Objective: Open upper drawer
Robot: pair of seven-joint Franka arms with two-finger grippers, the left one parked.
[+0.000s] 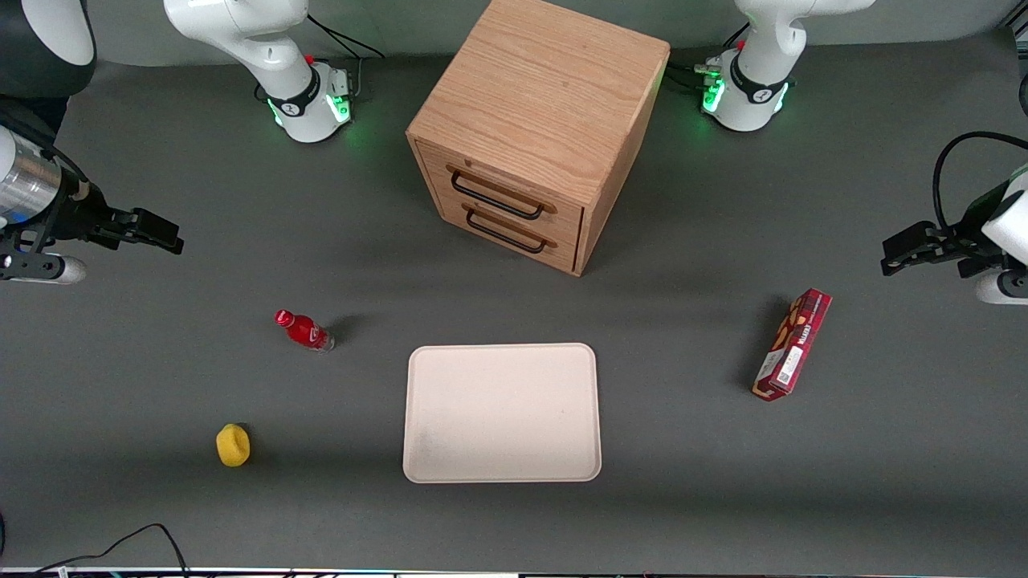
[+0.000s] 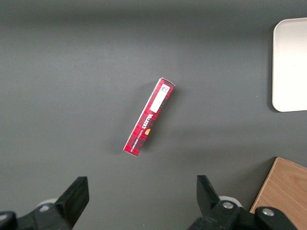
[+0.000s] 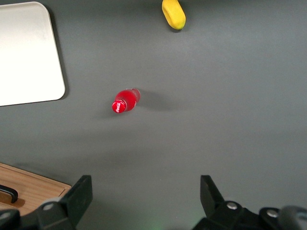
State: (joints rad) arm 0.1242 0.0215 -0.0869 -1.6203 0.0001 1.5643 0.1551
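2 closed drawers; tool apart.

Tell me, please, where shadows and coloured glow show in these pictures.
Front view: green glow at both arm bases, soft shadow beside the cabinet, upper drawer shut; gripper open, hovering toward the working arm's end. Right wrist view: the red bottle casts a faint shadow.

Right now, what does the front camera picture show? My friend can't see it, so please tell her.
A wooden cabinet stands on a grey table, its upper drawer shut. The open gripper hovers at the working arm's end. Nearer the camera: a red bottle, yellow object, tray and red box.
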